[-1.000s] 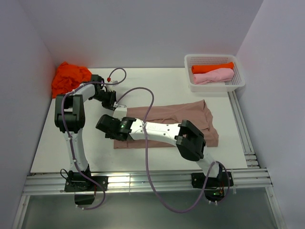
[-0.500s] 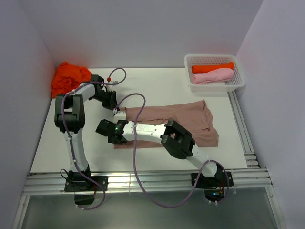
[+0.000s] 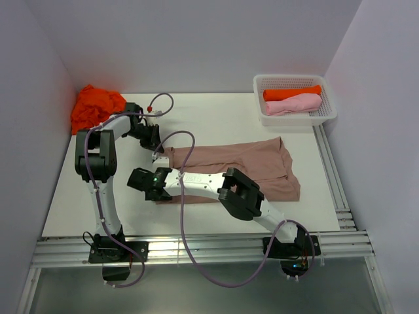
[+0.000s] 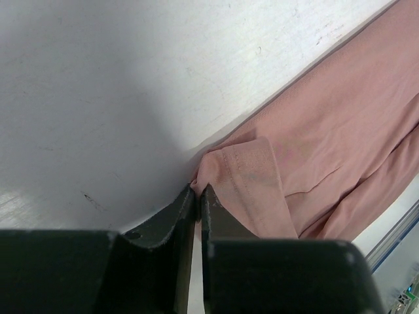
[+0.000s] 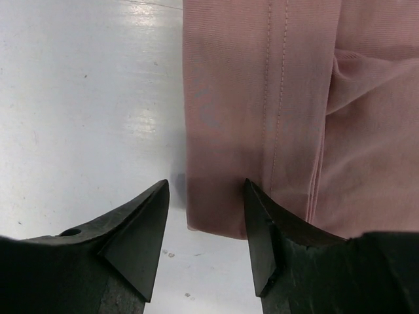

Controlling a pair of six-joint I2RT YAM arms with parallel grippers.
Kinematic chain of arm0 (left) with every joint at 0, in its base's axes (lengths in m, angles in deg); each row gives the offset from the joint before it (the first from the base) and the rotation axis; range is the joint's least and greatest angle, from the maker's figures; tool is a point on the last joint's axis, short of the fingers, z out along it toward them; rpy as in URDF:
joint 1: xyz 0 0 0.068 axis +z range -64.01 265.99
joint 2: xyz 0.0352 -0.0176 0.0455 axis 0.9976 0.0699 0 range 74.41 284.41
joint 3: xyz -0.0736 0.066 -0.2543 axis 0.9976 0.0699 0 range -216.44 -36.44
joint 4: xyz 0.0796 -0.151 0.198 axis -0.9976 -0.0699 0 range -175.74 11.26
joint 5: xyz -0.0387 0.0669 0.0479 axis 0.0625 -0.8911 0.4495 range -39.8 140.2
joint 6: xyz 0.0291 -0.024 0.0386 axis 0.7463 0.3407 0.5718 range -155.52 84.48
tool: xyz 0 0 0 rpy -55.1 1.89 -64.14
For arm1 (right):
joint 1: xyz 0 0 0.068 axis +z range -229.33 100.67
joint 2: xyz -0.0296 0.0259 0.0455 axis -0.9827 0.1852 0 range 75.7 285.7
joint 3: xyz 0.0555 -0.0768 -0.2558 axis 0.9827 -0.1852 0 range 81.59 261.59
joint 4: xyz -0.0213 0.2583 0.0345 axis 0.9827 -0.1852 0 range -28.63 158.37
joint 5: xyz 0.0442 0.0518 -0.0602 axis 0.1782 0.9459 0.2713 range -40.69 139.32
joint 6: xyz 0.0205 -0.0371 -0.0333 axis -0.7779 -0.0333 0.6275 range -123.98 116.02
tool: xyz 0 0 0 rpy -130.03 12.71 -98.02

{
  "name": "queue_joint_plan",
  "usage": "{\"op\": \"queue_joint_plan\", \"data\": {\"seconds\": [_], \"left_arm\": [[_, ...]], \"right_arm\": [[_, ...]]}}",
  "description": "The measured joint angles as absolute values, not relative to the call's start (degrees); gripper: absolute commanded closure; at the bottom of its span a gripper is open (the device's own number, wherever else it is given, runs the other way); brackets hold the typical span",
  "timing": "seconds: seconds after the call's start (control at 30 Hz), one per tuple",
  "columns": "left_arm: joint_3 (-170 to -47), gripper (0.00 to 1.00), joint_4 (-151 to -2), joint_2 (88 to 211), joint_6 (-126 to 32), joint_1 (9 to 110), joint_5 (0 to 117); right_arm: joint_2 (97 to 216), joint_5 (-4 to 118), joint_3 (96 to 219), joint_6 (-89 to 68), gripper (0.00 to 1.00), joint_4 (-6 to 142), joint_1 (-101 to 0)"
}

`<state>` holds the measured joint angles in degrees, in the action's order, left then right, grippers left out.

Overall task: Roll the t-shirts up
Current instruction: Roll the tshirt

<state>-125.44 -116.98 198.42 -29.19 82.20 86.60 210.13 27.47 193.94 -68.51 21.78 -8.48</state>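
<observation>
Just ahead of the spread right gripper [image 5: 206, 190] lies the t-shirt [image 5: 262, 98] hem; the left gripper [image 4: 198, 191], barely pinching its corner, might slip off.

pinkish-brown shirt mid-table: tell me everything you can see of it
The pinkish-brown t-shirt is thin, soft cloth, folded lengthwise into a long band. It lies flat on the white table, not yet rolled, with its wider end to the right. A double-stitched hem runs along its left end. The left gripper pinches its far-left corner, which is curled over. The open right gripper straddles the near-left corner.
</observation>
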Motion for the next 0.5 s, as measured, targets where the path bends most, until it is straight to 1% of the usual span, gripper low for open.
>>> {"op": "queue_joint_plan", "data": {"seconds": [0.07, 0.1, 0.13, 0.17, 0.2, 0.27, 0.3, 0.4, 0.5], "left_arm": [[-125.41, 0.93, -116.91, 198.42, -29.24, 82.2, 86.65], [-125.41, 0.95, -116.91, 198.42, -29.26, 82.2, 86.69], [-125.41, 1.0, -116.91, 198.42, -29.24, 82.2, 86.8], [-125.41, 1.0, -116.91, 198.42, -29.3, 82.2, 86.82], [-125.37, 1.0, -116.87, 198.42, -29.39, 82.2, 86.84], [-125.24, 1.0, -116.65, 198.35, -29.43, 82.2, 86.89], [-124.91, 1.0, -116.35, 198.13, -29.59, 82.2, 86.89], [-124.3, 1.0, -115.73, 197.59, -29.81, 82.09, 86.21], [-124.19, 1.0, -115.84, 197.04, -29.76, 81.8, 84.31]], "right_arm": [[210.15, 27.53, 193.94, -68.66, 0.49, 21.58, -8.43], [210.15, 27.53, 193.94, -68.66, 0.56, 21.43, -8.46], [210.19, 27.53, 193.94, -68.66, 0.6, 21.12, -8.46], [210.21, 27.58, 193.94, -68.73, 0.65, 20.8, -8.46], [210.21, 27.62, 193.94, -68.73, 0.76, 20.51, -8.46], [210.21, 27.88, 193.73, -68.77, 0.81, 20.27, -8.46], [210.21, 28.02, 193.7, -68.6, 0.86, 20.27, -8.46], [210.15, 28.47, 193.35, -67.96, 0.92, 21.12, -8.48], [208.66, 29.55, 190.51, -67.05, 0.95, 24.75, -8.46]]}}
